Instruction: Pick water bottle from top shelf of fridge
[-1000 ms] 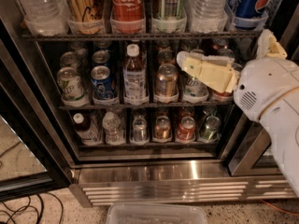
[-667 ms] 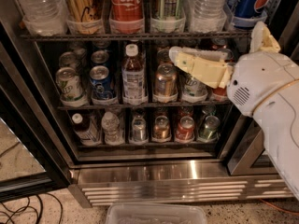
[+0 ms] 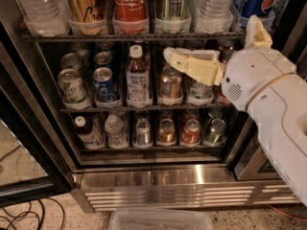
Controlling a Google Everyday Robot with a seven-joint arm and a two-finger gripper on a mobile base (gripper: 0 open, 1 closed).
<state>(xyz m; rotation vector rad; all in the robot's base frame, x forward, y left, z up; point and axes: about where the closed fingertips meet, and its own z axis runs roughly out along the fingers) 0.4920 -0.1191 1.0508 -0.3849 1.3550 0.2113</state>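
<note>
White and rounded, the robot's arm (image 3: 273, 99) comes in from 4 o'clock, its wrist in front of the right end of the middle rack. The gripper (image 3: 211, 40) has its cream fingers spread wide. One finger (image 3: 192, 66) lies level and points toward 9 o'clock across a gold can (image 3: 170, 83). The other finger (image 3: 257, 31) points to 12 o'clock beside a blue Pepsi can (image 3: 261, 1).

A large clear ribbed plastic water bottle (image 3: 213, 6) stands at 12 o'clock from the gripper on the thin dark wire top shelf (image 3: 144, 36), untouched, the rack edge between them. A second clear ribbed bottle (image 3: 36, 8) stands at the shelf's far left, with a red Coca-Cola can (image 3: 129, 4) and a green can (image 3: 171, 1) between the two. A small white-capped bottle of brown drink (image 3: 138, 78) stands at 9 o'clock from the level finger. A clear plastic bin (image 3: 160, 219) sits at 6 o'clock below the stainless-steel fridge (image 3: 182, 195).

Since a second ago the gripper has shifted toward 10 o'clock; the drinks stand as before.
</note>
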